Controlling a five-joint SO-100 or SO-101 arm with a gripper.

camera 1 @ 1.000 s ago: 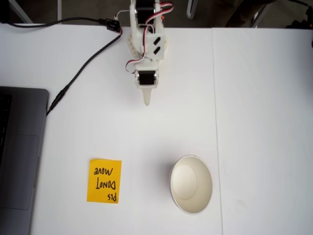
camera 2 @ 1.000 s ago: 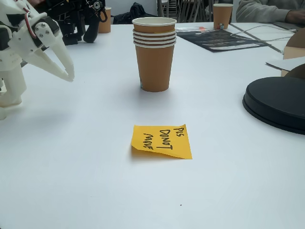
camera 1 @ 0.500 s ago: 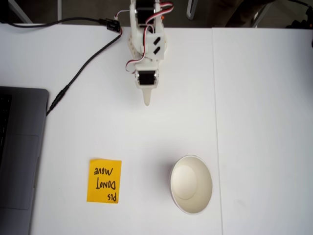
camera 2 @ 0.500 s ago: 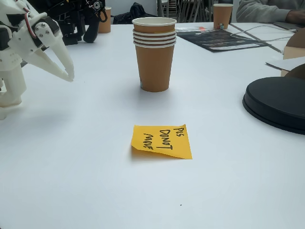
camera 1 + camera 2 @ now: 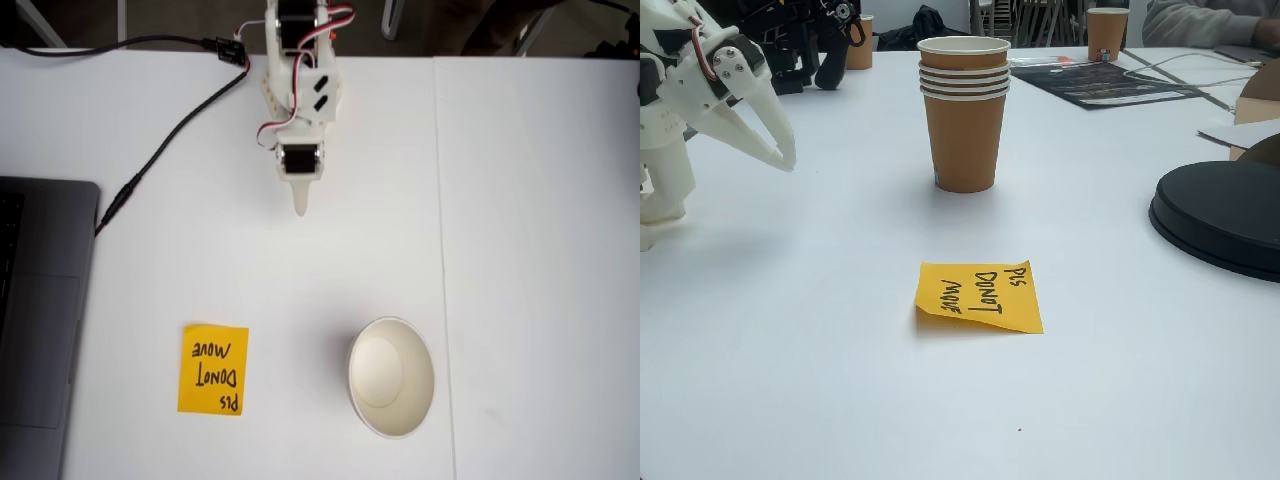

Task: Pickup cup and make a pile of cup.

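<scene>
A pile of cup (image 5: pixel 962 130) stands upright on the white table: several nested paper cups, brown outside, with stacked white rims. From above it reads as one cup with a cream inside (image 5: pixel 390 375), low and right of centre. My white gripper (image 5: pixel 299 207) hangs near the arm's base, far from the pile, with its fingers together and nothing between them. In the low fixed view the gripper (image 5: pixel 788 160) is at the left edge, tips pointing down toward the table.
An orange handwritten sticky note (image 5: pixel 213 369) (image 5: pixel 980 295) lies left of the pile in the top-down view. A laptop (image 5: pixel 40 320) covers the left edge, with a black cable (image 5: pixel 170 140) running to the arm. A black round disc (image 5: pixel 1225 215) sits right.
</scene>
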